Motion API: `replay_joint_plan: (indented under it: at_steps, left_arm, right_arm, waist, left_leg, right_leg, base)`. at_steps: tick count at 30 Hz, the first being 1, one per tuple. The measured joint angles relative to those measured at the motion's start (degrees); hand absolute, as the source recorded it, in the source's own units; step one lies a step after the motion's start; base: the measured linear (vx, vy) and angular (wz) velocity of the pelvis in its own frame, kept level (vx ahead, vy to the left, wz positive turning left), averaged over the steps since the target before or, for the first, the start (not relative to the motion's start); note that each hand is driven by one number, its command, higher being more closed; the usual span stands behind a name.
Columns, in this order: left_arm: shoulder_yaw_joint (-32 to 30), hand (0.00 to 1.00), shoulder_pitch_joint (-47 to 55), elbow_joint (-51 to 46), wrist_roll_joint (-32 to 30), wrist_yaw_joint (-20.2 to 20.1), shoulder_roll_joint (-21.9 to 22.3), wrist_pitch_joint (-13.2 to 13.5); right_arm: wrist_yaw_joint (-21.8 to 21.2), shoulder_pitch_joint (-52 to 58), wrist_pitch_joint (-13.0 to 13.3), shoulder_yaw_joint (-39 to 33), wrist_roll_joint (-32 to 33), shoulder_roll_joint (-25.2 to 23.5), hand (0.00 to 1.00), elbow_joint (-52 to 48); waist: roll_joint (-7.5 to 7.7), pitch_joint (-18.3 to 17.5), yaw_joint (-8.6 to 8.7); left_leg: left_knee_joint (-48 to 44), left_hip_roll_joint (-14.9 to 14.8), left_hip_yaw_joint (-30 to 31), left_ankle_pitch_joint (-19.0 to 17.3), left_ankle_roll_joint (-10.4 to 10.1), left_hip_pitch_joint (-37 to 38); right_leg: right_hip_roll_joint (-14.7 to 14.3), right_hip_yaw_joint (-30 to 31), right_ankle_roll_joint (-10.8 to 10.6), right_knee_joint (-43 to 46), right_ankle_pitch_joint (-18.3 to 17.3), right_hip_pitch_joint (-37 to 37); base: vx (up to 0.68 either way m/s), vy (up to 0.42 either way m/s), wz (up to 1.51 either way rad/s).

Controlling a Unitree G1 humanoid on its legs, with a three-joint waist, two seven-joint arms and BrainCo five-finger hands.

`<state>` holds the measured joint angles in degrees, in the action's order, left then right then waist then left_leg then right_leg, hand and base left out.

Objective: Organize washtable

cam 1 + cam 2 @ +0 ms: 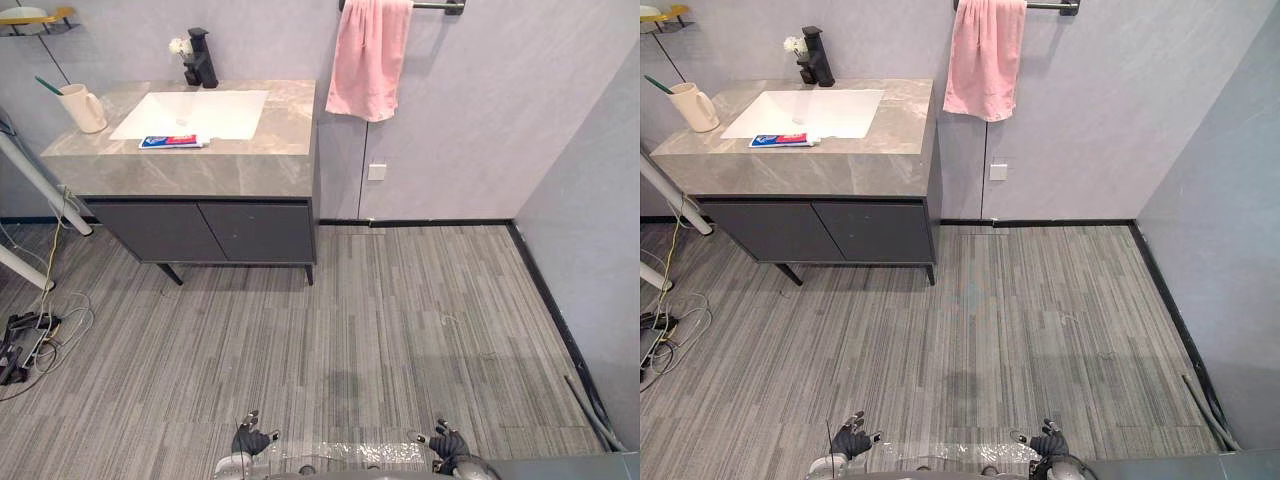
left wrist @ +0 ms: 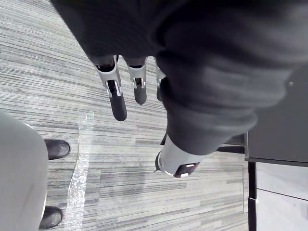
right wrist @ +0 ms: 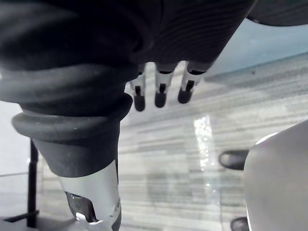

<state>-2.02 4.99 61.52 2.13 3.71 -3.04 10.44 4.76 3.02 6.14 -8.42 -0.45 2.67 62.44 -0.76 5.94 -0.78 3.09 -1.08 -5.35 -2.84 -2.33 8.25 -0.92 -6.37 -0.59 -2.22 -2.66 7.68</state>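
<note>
Grey floor (image 1: 380, 330) is separating the robot from the bench (image 1: 200, 165), where toothpaste (image 1: 172, 142) is lying just in front of the sink (image 1: 190, 113). The left robot hand (image 1: 252, 436) and right robot hand (image 1: 447, 443) are hanging released, empty; approaching the sink squarely is likely mattering most.

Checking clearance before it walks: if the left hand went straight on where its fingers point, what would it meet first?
Probably the floor: the left hand has straight fingers pointing down at it, with nothing showing between. The washtable stands far ahead, off that line, though depth is hard to judge.

Grey striped floor (image 1: 400, 330), pale grey walls (image 1: 480, 120)
</note>
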Motion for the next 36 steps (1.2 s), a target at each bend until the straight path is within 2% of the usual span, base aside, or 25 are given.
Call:
replay_joint_plan:
  at_steps: [14,36]
  left_arm:
    - [0.23,0.0,-0.04,0.27,0.02,-1.34,-0.36,0.0]
    - [1.86,0.0,-1.41,2.08,-0.01,-1.67,-0.59,-0.25]
  right_arm:
    - [-1.24,0.0,-0.12,0.08,0.14,-0.32,0.0,0.37]
    - [-1.47,0.06,-0.4,0.2,1.39,-0.36,0.0,0.38]
  waist:
    - [0.7,-0.26,-0.01]
    - [0.83,-0.23,0.0]
  left_leg:
    - [0.1,0.0,-0.27,0.01,0.01,0.45]
    - [0.32,-1.15,-1.56,-0.19,-0.27,0.44]
  right_leg:
    - [-0.07,0.14,0.7,-1.08,0.47,0.61]
    - [-1.31,1.5,1.61,-2.61,1.09,0.93]
  base:
    - [0.0,-0.001,0.0]
    - [-0.02,-0.02,-0.03]
